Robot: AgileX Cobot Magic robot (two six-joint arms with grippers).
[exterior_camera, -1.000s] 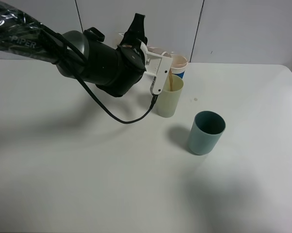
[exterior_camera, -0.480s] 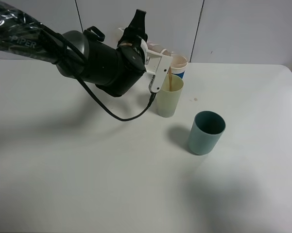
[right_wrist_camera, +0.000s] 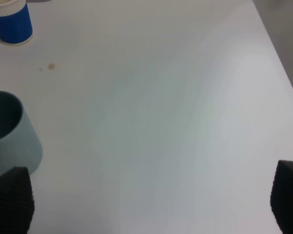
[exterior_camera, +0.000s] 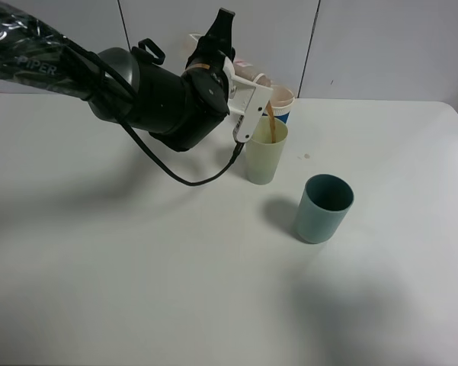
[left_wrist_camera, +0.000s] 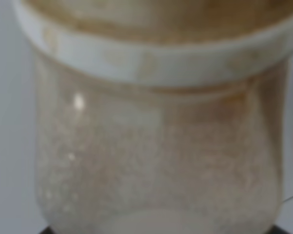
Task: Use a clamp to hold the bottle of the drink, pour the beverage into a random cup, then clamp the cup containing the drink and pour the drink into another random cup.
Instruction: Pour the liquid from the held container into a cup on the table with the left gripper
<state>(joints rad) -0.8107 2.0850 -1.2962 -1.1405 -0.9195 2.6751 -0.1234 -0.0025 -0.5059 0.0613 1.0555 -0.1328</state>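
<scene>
Left hand [exterior_camera: 232, 75]: clamped on bottle [left_wrist_camera: 146, 146], tipped above pale yellow-green cup [exterior_camera: 264, 160].
Beverage [exterior_camera: 271, 128]: brown stream falling into that cup.
Teal cup [exterior_camera: 321, 210]: upright on tabletop [exterior_camera: 137, 267], nearby.
Right hand [right_wrist_camera: 148, 197]: spread wide.

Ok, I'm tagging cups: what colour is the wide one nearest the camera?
Dark teal cup, clearest in the exterior high view.

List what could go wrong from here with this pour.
1. The beverage falls as a thin stream into the pale yellow-green cup. If the tilted bottle shifts a little, the stream could miss and hit the table, where a brown spot already lies.
2. The arm's white module hangs close beside the cup's rim. More tilting might nudge the cup over.
</scene>
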